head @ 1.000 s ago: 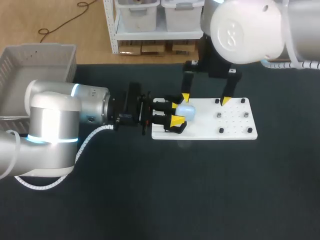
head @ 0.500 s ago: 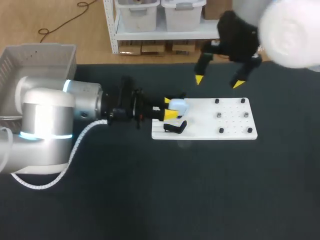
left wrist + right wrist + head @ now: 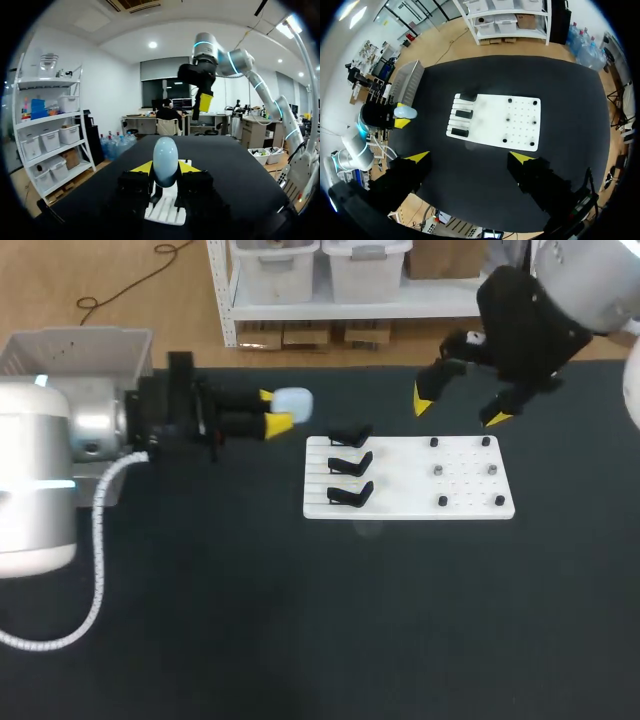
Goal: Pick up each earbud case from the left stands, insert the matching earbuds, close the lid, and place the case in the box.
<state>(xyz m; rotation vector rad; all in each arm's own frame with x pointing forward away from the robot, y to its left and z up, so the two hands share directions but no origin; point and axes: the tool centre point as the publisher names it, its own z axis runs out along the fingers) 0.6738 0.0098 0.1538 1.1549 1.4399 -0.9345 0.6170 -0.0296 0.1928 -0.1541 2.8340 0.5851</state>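
Note:
My left gripper [image 3: 274,409] is shut on a pale blue earbud case [image 3: 293,400], held in the air left of the white board [image 3: 400,498]. In the left wrist view the case [image 3: 165,160] stands upright between the yellow fingertips [image 3: 142,167], with the board [image 3: 165,214] under it. Three black stands [image 3: 350,463] on the board's left side hold nothing. Small earbud pegs [image 3: 438,471] dot its right half. My right gripper [image 3: 460,409] hangs open above the board's far edge. From the right wrist view its gripper [image 3: 470,157] is high over the board [image 3: 490,125], and the case [image 3: 405,112] shows far off.
A grey slatted box [image 3: 70,355] sits at the table's far left corner, behind my left arm; it also appears in the right wrist view as the box [image 3: 407,80]. The dark table top [image 3: 350,620] stretches in front of the board.
My left gripper has lifted the case off the stands and drawn back to the left. The right gripper has risen and swung back to the right, still open.

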